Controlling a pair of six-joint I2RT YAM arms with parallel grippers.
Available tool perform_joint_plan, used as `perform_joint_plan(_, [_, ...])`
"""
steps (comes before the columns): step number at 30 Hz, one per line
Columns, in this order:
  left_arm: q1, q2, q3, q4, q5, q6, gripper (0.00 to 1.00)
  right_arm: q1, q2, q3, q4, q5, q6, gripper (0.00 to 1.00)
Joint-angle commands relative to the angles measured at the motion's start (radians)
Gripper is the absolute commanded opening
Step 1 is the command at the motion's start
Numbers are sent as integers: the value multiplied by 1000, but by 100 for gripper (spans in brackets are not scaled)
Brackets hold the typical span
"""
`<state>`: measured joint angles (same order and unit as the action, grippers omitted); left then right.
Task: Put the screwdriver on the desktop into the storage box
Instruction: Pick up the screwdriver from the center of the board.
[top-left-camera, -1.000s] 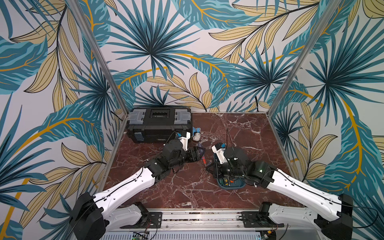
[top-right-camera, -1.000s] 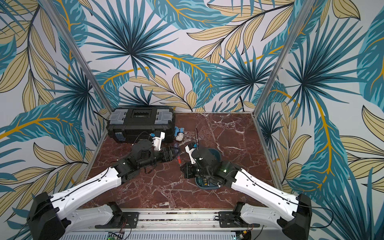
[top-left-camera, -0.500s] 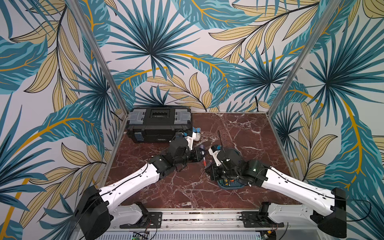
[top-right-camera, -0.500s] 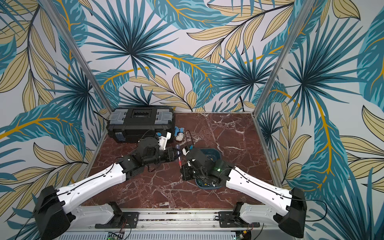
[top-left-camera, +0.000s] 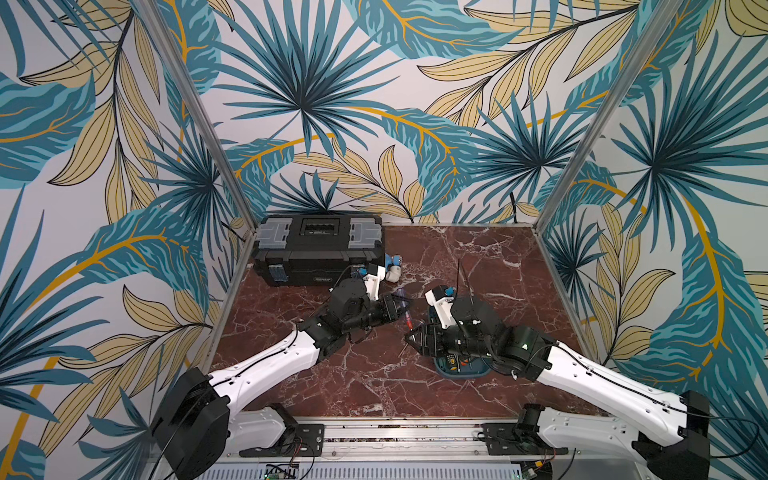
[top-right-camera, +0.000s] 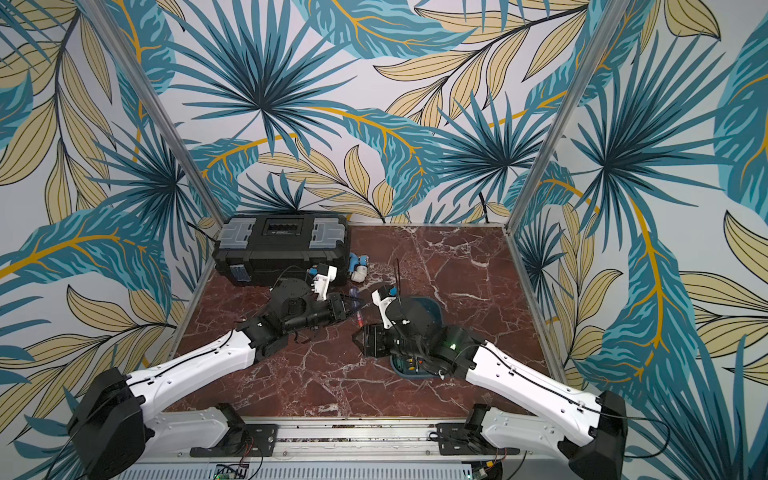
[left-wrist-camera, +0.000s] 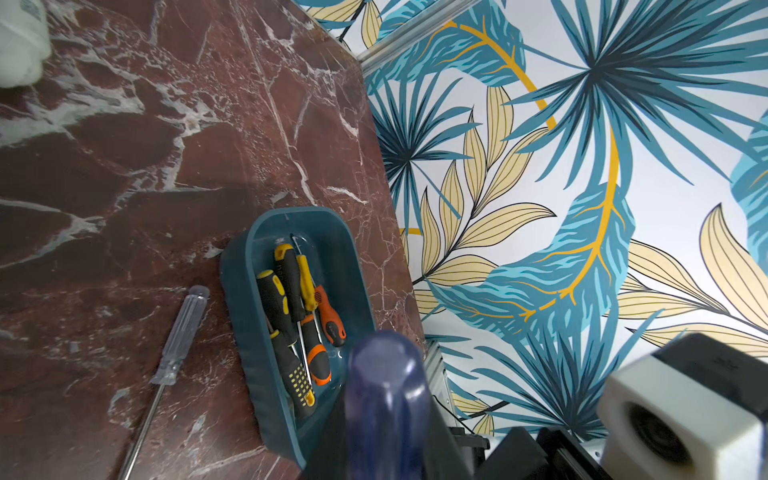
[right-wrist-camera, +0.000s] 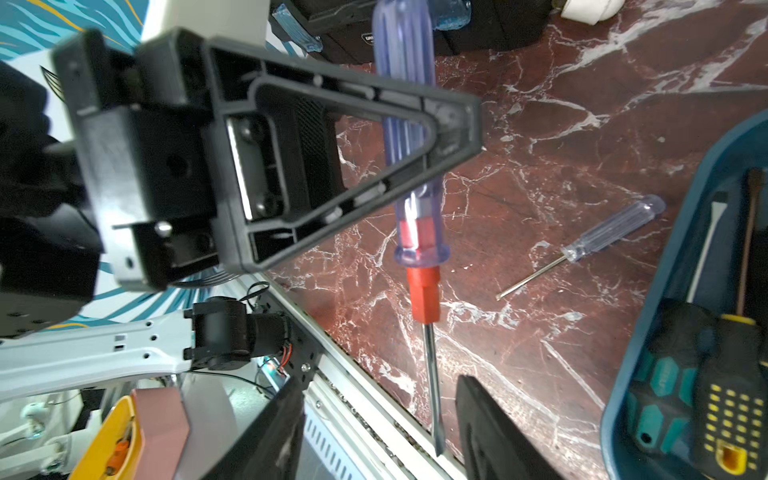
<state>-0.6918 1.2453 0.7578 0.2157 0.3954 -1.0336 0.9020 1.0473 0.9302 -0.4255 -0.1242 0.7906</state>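
Overview, both top views. Left gripper (top-left-camera: 398, 306) holds a blue-handled screwdriver (top-left-camera: 405, 309) above the desk (top-left-camera: 478, 257), jaws closed on the handle and shaft pointing down. Right gripper (top-left-camera: 409, 337) sits just beside the shaft's lower end. Behind it is the storage box (top-left-camera: 473, 371), a teal tray largely hidden under the right arm (top-left-camera: 582, 374). A black toolbox (top-left-camera: 320, 249) stands at the back left, well apart.

Left wrist view. The rounded butt of the held handle, translucent violet-blue, fills the foreground. Beyond it the storage box (left-wrist-camera: 237, 282) rests on the desk and contains stored screwdrivers (left-wrist-camera: 291, 316) with black-yellow and orange grips. A small clear-handled screwdriver (left-wrist-camera: 183, 332) lies flat on the desk just beside the box's long wall, outside it.

Right wrist view. The held tool has a fluted translucent handle, a red collar and a bare steel shaft whose tip looks flat. The left jaws clamp it mid-handle. The right jaws stand open on either side of the blade tip, not touching it.

Handling (judgement). Both loose tools look light and rigid. The polished shaft is thin and probably slippery, so a grip belongs on the thick fluted handle or the red collar. The small tool lies low on hard marble and may roll; its handle is the part to pinch.
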Motion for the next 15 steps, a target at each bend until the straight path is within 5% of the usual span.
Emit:
perform_joint_plan(1, [10,-35,-24,193,116,-18,0,-52,-36,-62,116,-118,48,65])
perform_joint_plan(8, [17,-8,-70,413,213,-98,0,-88,-62,-94,178,-181,64,51])
perform_joint_plan(15, [18,7,-87,421,229,-80,0,-89,-103,-97,190,-176,57,41])
